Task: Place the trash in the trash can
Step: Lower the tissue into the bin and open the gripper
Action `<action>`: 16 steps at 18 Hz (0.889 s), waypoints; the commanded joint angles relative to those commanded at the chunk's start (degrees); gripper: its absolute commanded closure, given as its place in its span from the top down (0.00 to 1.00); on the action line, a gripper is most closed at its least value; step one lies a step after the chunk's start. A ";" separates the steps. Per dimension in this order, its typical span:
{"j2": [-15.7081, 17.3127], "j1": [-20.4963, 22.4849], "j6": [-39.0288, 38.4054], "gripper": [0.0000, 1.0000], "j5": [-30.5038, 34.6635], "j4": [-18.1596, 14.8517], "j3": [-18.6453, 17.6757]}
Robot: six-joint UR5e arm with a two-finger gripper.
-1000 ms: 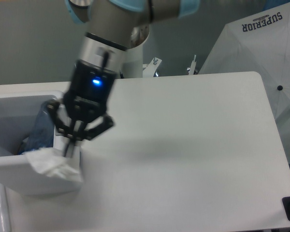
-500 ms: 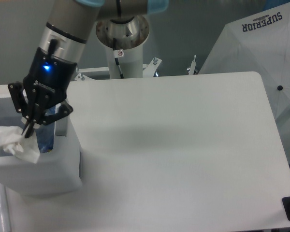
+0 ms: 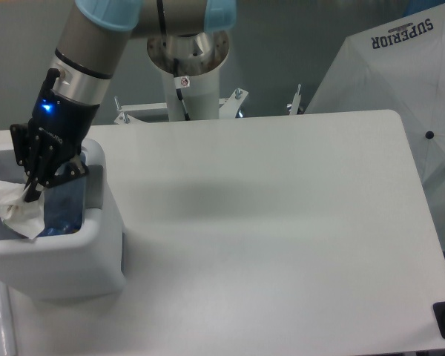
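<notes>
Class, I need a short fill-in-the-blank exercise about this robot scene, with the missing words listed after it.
1. The end effector is pinching a crumpled white ____.
2. The tissue hangs over the open top of the pale ____.
3. Inside the bin, beside the tissue, lies a bluish plastic ____.
4. The bin stands at the table's ____ edge as the camera sees it.

Missing words: tissue; bin; bottle; left
</notes>
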 joint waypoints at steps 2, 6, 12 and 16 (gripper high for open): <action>0.17 -0.18 0.09 0.13 -0.09 0.00 -0.18; 0.17 -0.27 -0.70 0.60 -0.35 0.17 -0.18; 0.35 0.17 0.17 1.00 -0.09 0.70 0.35; 0.61 3.15 -0.26 1.00 -0.09 1.41 3.95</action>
